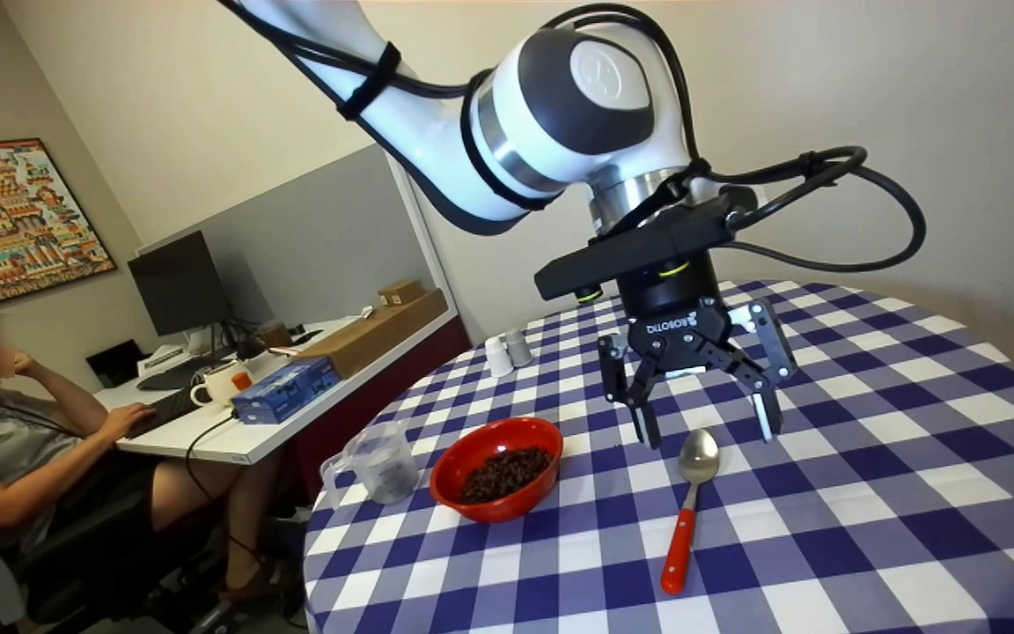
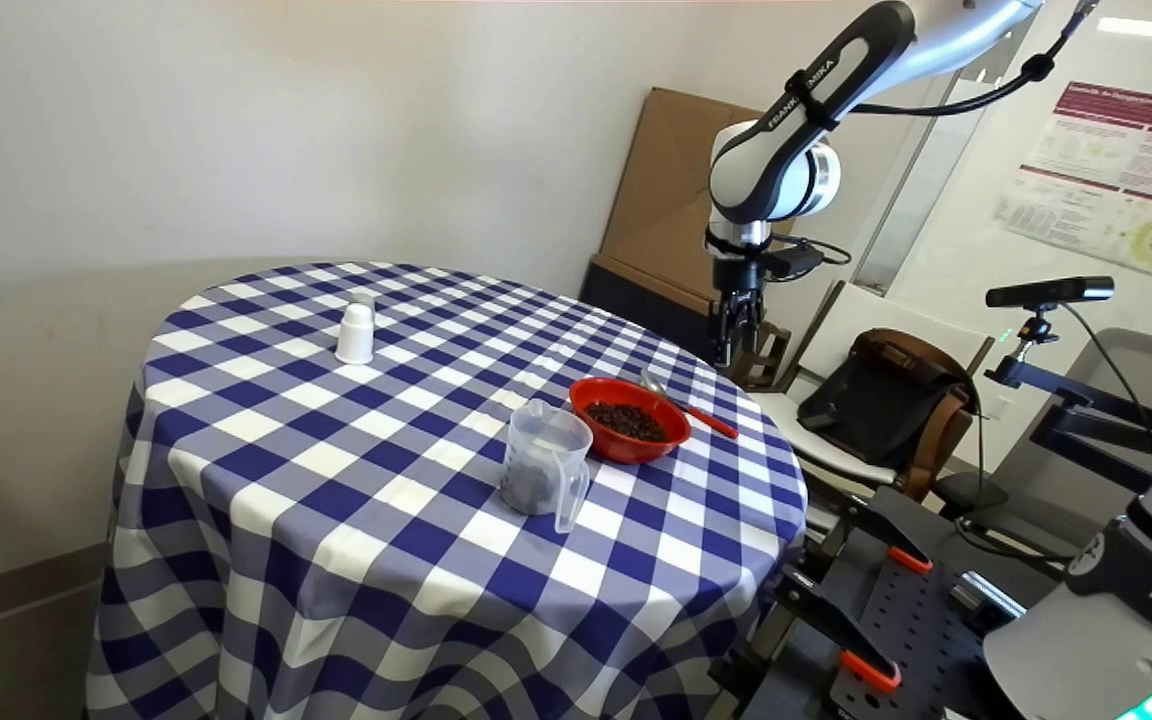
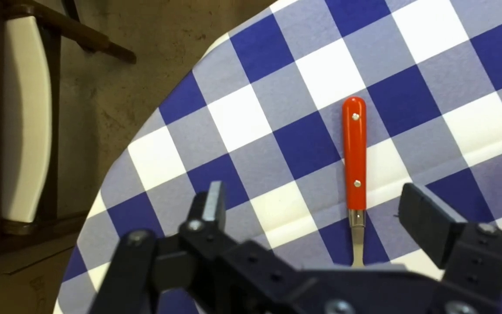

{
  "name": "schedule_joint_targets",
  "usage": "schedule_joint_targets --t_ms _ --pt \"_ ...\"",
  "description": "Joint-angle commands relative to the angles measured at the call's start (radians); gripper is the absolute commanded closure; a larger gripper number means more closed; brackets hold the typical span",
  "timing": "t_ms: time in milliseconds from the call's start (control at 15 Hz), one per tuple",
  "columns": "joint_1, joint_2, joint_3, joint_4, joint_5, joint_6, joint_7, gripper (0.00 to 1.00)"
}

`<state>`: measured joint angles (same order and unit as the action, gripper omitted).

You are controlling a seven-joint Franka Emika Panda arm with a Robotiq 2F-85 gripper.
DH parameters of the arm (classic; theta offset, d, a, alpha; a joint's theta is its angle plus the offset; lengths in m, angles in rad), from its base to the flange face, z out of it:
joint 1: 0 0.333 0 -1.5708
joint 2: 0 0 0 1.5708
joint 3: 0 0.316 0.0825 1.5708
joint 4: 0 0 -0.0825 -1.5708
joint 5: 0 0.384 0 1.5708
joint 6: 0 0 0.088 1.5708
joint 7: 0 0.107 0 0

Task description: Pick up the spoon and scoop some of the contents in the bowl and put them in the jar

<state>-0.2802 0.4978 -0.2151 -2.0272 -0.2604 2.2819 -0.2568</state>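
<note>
Your pincer (image 1: 708, 426) unclenched, jaws spread wide, hovering above counter (image 1: 577, 563). Spoon (image 1: 683, 535) lies flat on counter, showing partly between your jaws in wrist view. Red bowl (image 1: 511, 510) near spoon, dark bits (image 1: 504, 475) inside; clear jar (image 1: 389, 467) just beside bowl.

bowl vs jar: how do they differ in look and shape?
The bowl is red and opaque; the jar is see-through. The bowl is low and wide; the jar is taller and narrower. The jar has a handle; the bowl has none. Both stand upright, open-topped, on the checked cloth.
</note>
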Motion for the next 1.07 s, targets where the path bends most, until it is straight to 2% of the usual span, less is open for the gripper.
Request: schedule_joint_targets --t_ms 0,200,1000 --pt "-0.021 0.010 -0.003 0.002 0.008 0.007 -0.009 0.00" --pt "-0.032 -0.014 -0.005 -0.054 0.001 0.047 -0.015 0.00" --pt "-0.040 -0.038 -0.009 -0.262 -0.027 0.344 -0.078 0.01"
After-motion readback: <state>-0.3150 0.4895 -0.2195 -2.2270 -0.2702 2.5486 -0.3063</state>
